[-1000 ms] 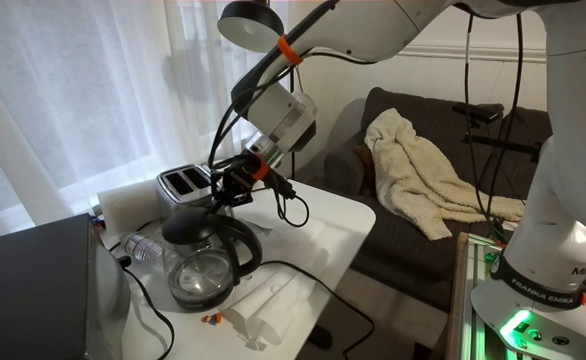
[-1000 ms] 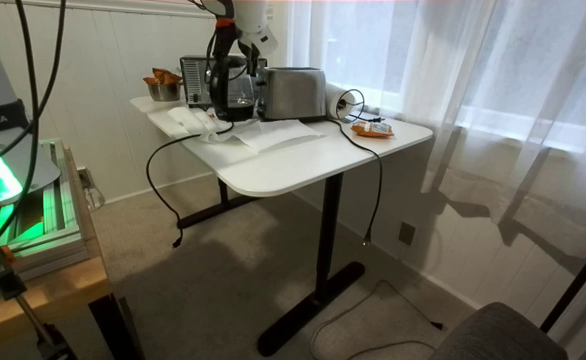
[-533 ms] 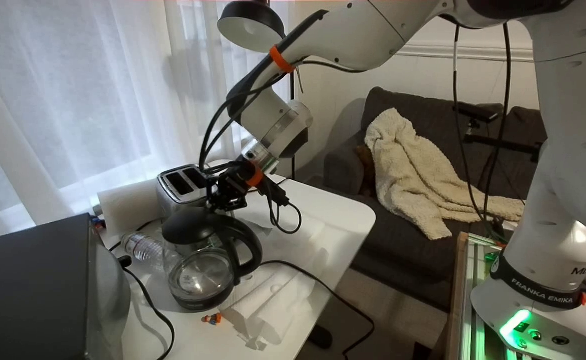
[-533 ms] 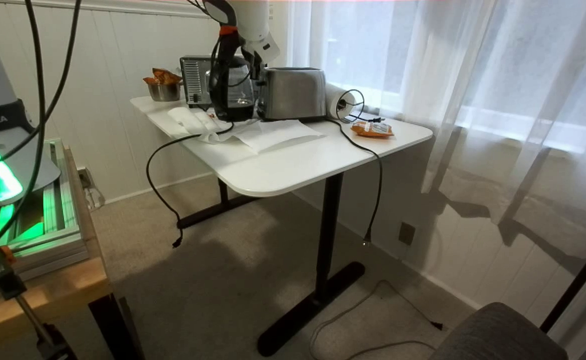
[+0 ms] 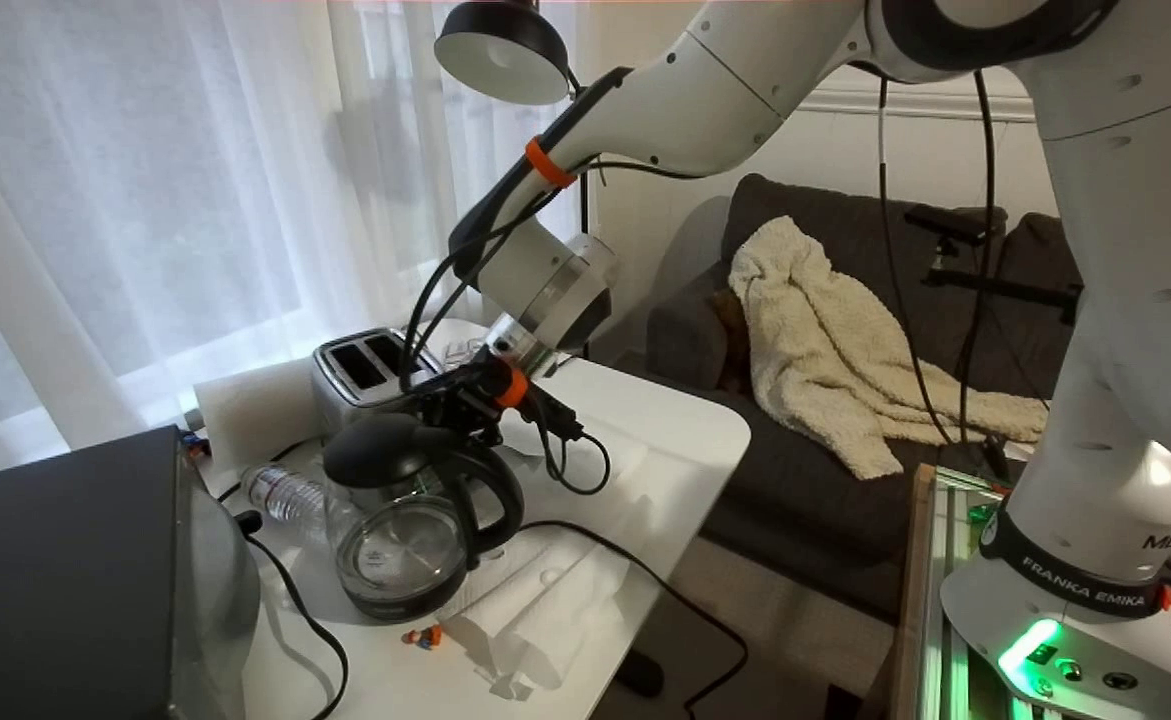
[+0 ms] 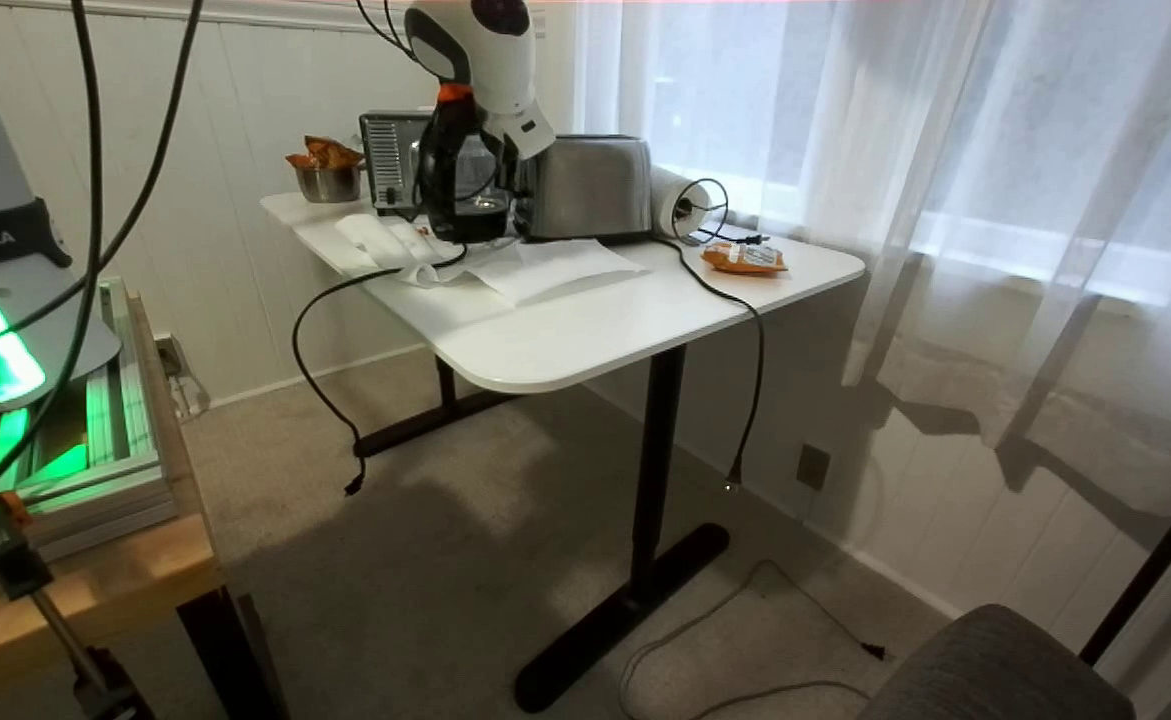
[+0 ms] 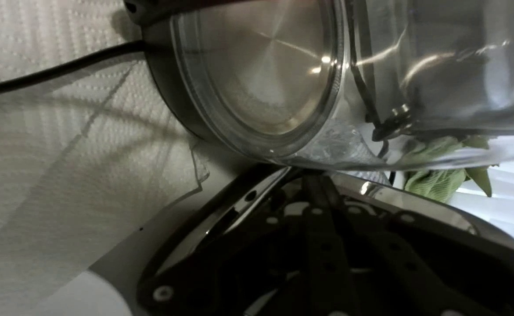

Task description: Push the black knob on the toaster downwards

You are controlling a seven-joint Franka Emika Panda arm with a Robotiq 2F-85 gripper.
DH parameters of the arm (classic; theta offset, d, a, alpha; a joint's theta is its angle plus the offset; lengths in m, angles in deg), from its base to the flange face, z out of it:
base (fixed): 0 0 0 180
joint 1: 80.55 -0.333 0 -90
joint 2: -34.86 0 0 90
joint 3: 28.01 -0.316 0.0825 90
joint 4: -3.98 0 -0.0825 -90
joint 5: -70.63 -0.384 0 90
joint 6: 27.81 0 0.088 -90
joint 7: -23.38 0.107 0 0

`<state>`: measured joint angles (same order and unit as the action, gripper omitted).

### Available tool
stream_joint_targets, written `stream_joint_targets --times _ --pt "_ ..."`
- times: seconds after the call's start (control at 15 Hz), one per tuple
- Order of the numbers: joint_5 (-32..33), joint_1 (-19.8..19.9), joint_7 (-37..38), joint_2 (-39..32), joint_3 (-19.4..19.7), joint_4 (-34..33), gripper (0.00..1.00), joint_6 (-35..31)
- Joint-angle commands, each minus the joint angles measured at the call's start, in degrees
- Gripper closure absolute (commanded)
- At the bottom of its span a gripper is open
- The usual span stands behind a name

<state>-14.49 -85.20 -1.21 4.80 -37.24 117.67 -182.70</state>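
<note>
Arm (image 5: 715,100) drops; hand (image 7: 321,184) pressed together, nothing pinched, now sits lower, at end of 2-slot toaster (image 6: 590,187) on counter (image 6: 585,335), glass jug (image 5: 400,562) close by. Black knob hidden, so contact uncertain. Descent suggests downward push beginning or underway; whether it works, cannot tell.

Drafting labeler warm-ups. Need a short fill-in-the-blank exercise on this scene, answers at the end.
The slots in the top of the toaster number ____.
The glass kettle has a handle coloured ____.
In an exterior view, the appliance between the glass kettle and the paper-towel roll is the ____.
The robot's base light glows ____.

Missing words: two; black; toaster; green.
</note>
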Motion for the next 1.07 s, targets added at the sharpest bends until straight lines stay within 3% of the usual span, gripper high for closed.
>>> stream_joint_targets --times 0.0,0.47,0.8,1.0 --pt "-0.3 -0.7 0.1 -3.2 0.4 -0.7 1.0 -2.4" --pt "0.6 -0.5 1.9 -7.0 1.4 -0.8 1.0 -3.0" --pt "8.7 -1.1 7.7 -3.5 3.9 1.4 1.0 -2.4" --pt "20.7 -1.9 17.0 1.3 6.7 4.1 1.0 1.3"
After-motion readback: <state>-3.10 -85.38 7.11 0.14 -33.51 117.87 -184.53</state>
